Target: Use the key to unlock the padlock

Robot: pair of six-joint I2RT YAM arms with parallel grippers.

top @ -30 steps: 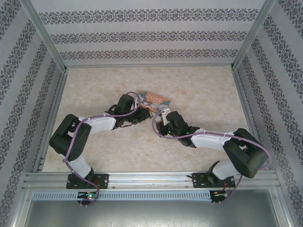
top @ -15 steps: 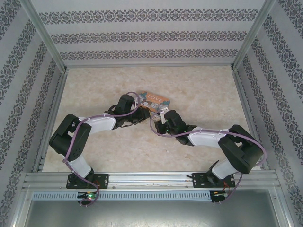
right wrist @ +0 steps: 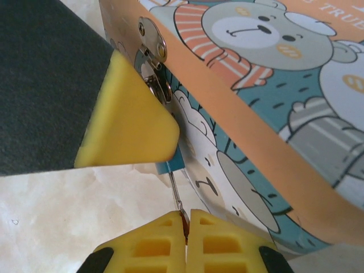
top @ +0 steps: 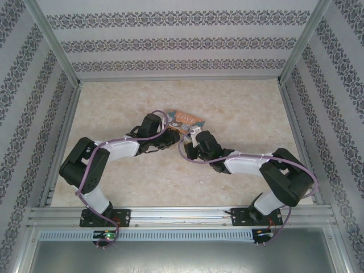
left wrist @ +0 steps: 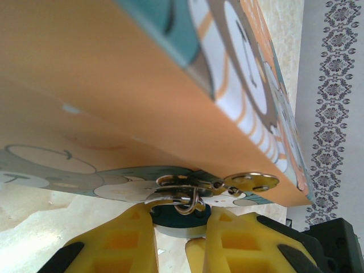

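Right jaws pinch the key (right wrist: 177, 196), shaft pointing at the padlock (right wrist: 173, 165).

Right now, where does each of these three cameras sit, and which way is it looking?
Top external: fixed above and behind the robot, looking down on the table; the left arm and right arm show whole, meeting at the box.
Left wrist: on the left arm's wrist, looking along the left pincer, which grips the padlock under the box's hasp.
Right wrist: on the right arm's wrist, looking along the right pincer, shut on the key, toward the box's side.
Shared: both wrist views show the box and its hasp close up.
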